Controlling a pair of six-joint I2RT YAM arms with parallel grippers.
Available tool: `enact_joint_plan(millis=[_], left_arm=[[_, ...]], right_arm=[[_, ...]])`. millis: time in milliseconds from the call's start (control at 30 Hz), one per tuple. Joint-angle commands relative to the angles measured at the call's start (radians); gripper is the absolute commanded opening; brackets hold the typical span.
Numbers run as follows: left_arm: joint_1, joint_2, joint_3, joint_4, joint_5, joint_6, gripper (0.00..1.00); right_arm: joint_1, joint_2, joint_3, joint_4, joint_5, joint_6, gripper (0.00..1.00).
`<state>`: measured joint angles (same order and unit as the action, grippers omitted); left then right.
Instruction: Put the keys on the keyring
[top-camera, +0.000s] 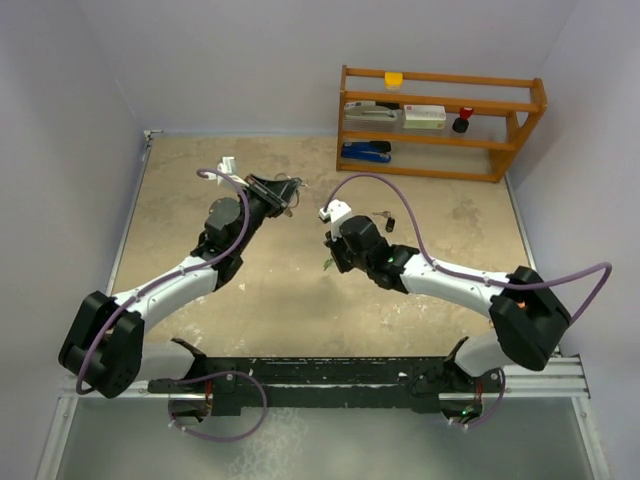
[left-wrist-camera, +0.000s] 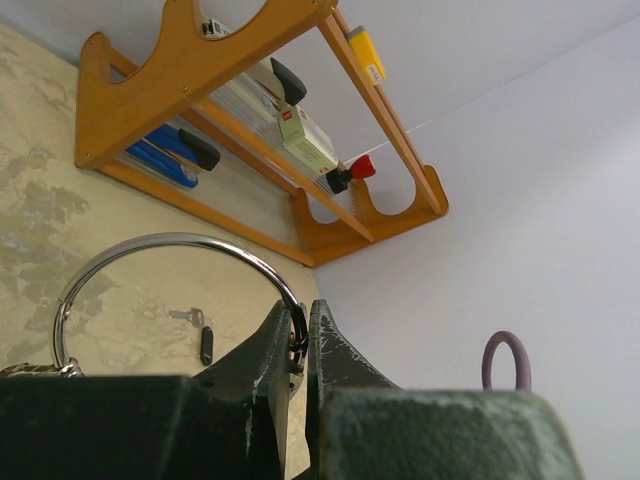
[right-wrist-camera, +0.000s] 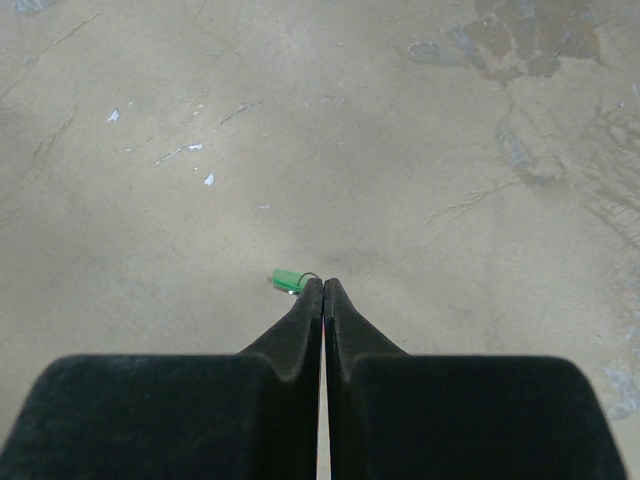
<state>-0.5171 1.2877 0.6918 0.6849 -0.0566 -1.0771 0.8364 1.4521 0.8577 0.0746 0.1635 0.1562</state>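
Observation:
My left gripper (top-camera: 281, 197) is shut on the thin silver keyring (left-wrist-camera: 180, 240), which is held up off the table; the ring arcs to the left of the fingertips in the left wrist view. A bit of silver metal hangs at its lower left (left-wrist-camera: 40, 369). My right gripper (top-camera: 328, 263) is shut and empty above the green-headed key (right-wrist-camera: 287, 279), which lies on the table beyond the fingertips. The black-headed key (top-camera: 387, 219) lies on the table beyond the right gripper; it also shows in the left wrist view (left-wrist-camera: 206, 345).
A wooden shelf rack (top-camera: 440, 122) stands at the back right with a blue stapler (top-camera: 365, 151), a box and small items. White walls close in the beige table (top-camera: 200, 300) on three sides. Purple cables loop above both arms.

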Motion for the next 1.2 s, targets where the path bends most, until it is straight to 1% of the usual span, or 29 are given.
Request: enact_joint_plan(millis=[0,200,600,633,700,800,900,933,1167], left_arm=[[0.011,-0.032,0.000,0.051,0.011,0.023,0.00],[0.017,-0.023,-0.004,0.056,0.013,0.021,0.00],[0.022,-0.017,-0.006,0.062,0.016,0.022,0.00],[0.022,-0.017,-0.006,0.062,0.017,0.021,0.00],[0.022,-0.017,-0.006,0.062,0.017,0.020,0.00],[0.022,-0.019,-0.006,0.061,0.017,0.020,0.00],[0.023,-0.020,-0.007,0.061,0.017,0.020,0.00],[0.024,-0.021,-0.007,0.061,0.018,0.020,0.00],[0.031,-0.027,-0.012,0.056,0.018,0.022,0.00]], right_arm=[[-0.002,0.028,-0.018,0.050,-0.019,0.042,0.00],[-0.003,0.092,-0.010,0.047,-0.028,0.054,0.00],[-0.002,0.140,-0.008,0.075,-0.136,0.118,0.00],[-0.002,0.140,-0.009,0.074,-0.136,0.119,0.05],[-0.002,0.135,-0.014,0.071,-0.131,0.122,0.20],[-0.003,0.130,-0.022,0.075,-0.125,0.126,0.36],[-0.003,0.131,-0.023,0.077,-0.125,0.132,0.47],[-0.003,0.132,-0.023,0.077,-0.122,0.135,0.49],[-0.003,0.133,-0.043,0.078,-0.129,0.147,0.50]])
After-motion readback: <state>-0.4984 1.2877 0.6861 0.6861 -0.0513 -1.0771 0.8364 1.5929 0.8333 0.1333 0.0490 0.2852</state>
